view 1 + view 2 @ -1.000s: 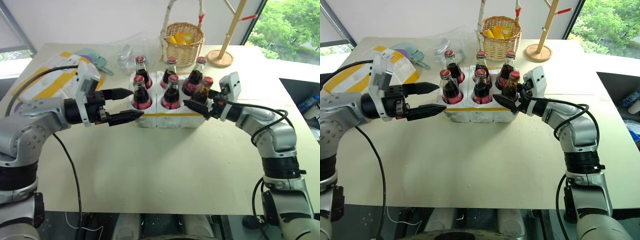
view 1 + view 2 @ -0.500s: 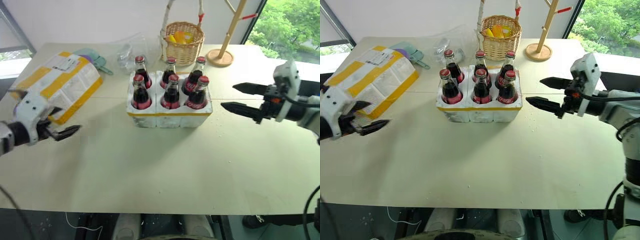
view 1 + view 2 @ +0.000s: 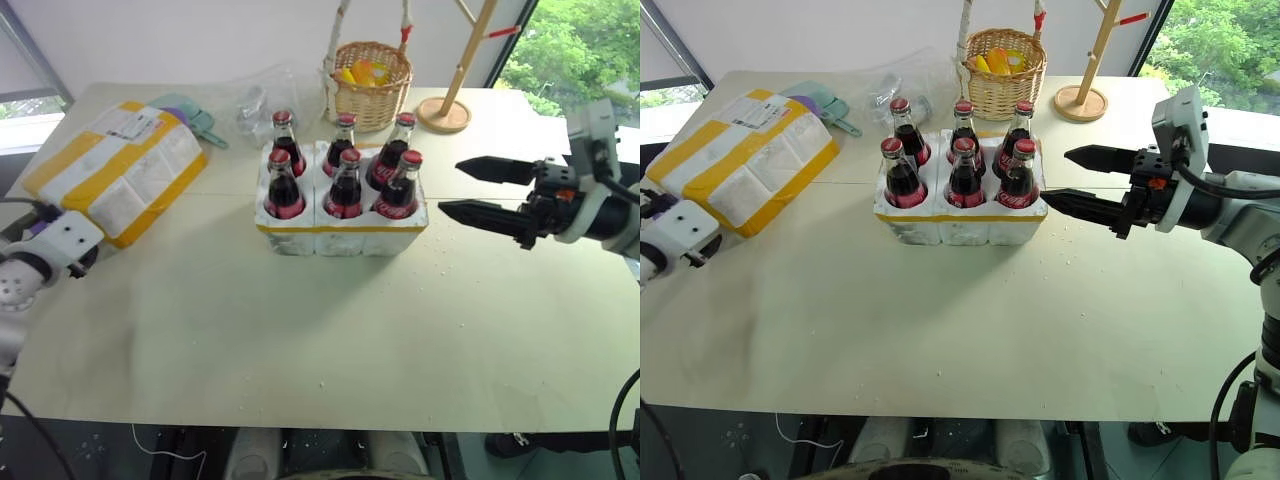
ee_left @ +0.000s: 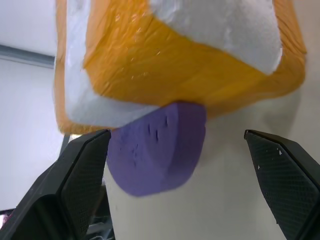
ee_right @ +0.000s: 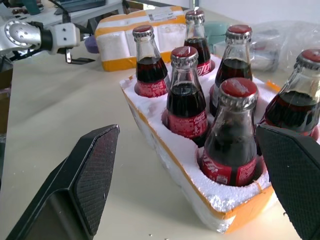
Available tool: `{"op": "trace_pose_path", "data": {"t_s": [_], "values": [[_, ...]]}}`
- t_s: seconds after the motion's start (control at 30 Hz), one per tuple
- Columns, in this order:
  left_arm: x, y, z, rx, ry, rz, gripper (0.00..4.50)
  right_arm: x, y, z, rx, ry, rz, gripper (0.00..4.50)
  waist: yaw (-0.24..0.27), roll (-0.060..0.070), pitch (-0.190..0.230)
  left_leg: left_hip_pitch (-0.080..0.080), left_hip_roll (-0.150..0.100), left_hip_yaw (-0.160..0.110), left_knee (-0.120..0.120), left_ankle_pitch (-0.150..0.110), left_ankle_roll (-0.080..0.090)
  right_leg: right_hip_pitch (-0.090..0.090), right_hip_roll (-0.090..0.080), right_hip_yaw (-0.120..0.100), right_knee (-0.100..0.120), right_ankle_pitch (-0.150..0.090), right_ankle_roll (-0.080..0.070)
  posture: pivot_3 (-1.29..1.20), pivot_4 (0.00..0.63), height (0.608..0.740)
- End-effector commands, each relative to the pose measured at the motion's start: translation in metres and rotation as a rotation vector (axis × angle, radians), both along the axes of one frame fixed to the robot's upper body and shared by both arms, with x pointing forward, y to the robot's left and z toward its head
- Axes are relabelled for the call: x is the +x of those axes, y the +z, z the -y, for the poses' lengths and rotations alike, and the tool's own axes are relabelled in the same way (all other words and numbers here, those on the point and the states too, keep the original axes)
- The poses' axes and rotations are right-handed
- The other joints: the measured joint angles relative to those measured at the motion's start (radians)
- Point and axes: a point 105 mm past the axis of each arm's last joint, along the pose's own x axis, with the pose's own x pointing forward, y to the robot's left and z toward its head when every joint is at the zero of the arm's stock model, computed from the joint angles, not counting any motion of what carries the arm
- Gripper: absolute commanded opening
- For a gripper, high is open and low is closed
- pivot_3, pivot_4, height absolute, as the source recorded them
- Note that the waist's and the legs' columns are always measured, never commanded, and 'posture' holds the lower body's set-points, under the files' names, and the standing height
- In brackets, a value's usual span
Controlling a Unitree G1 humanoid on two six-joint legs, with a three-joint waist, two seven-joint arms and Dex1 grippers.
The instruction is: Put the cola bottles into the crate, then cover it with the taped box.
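Six red-capped dark cola bottles (image 3: 342, 178) now seated in white six-well styrofoam crate (image 3: 340, 232); right gripper (image 3: 462, 188) withdrawn and spread empty, left gripper (image 4: 175, 170) swung, jaws wide, to yellow-taped white styrofoam box (image 3: 115, 170): covering comes next.

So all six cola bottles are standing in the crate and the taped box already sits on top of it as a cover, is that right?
Not quite. All six cola bottles do stand in the crate, but the taped box is not covering it: the left eye view shows it lying on the table off to the crate's left, apart from it.
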Motion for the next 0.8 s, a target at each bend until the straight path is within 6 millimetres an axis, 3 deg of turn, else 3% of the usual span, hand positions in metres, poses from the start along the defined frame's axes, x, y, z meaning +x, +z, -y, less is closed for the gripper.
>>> {"op": "trace_pose_path", "data": {"t_s": [0.03, 0.43, 0.7, 0.8], "values": [[0.008, 0.003, -0.008, 0.045, 0.051, 0.044, 4.50, -0.007, 0.018, -0.002, 0.005, 0.008, 0.067, 4.43, 0.000, 0.000, 0.000, 0.000, 0.000, 0.000, -0.001, 0.000, 0.000, 0.000, 0.000, 0.000, 0.000, 0.000, 0.000, 0.00, 0.150, 0.740], [0.013, 0.002, -0.032, 0.113, 0.197, 0.084, 4.50, -0.013, 0.021, 0.006, 0.008, -0.018, 0.074, 4.43, 0.001, -0.002, -0.001, 0.000, 0.000, 0.002, -0.001, 0.000, 0.000, -0.001, 0.002, -0.002, 0.001, 0.000, 0.000, 0.00, 0.150, 0.740], [0.027, 0.002, -0.022, 0.153, 0.132, 0.079, 4.50, -0.014, 0.019, 0.005, 0.019, -0.002, 0.067, 4.43, 0.002, -0.002, -0.001, 0.000, -0.001, 0.002, 0.000, 0.000, 0.000, -0.001, 0.004, -0.002, 0.002, 0.000, 0.000, 0.00, 0.150, 0.740], [0.028, 0.001, -0.022, 0.128, 0.130, 0.084, 3.62, -0.015, 0.019, 0.005, 0.015, 0.002, 0.066, 4.50, -0.001, -0.002, -0.001, 0.000, -0.001, 0.002, 0.000, 0.000, 0.000, -0.001, 0.004, -0.002, 0.002, 0.000, 0.001, 0.00, 0.150, 0.740]]}}
